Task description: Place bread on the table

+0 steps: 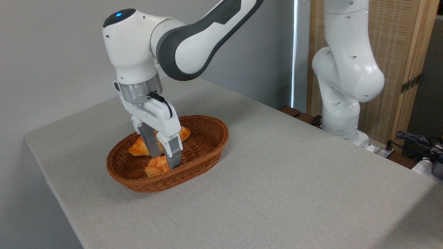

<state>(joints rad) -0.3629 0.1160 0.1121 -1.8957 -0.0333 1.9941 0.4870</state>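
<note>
Plain grey wall (52, 52), slatted wooden panel (394, 52) at right

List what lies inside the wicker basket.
The basket holds a small bread roll and a longer loaf. The tool covers the loaf's middle and the roll's right side.

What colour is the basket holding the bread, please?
Reddish-brown woven wicker basket, clearest in the fixed camera view.

The bread (156, 166) is a small knotted roll, golden-orange on top and paler beneath, lying inside the near end of the wicker basket (207, 152), not on the cloth. The table (294, 186) is a wide flat top under light grey cloth, with rounded corners.
</note>
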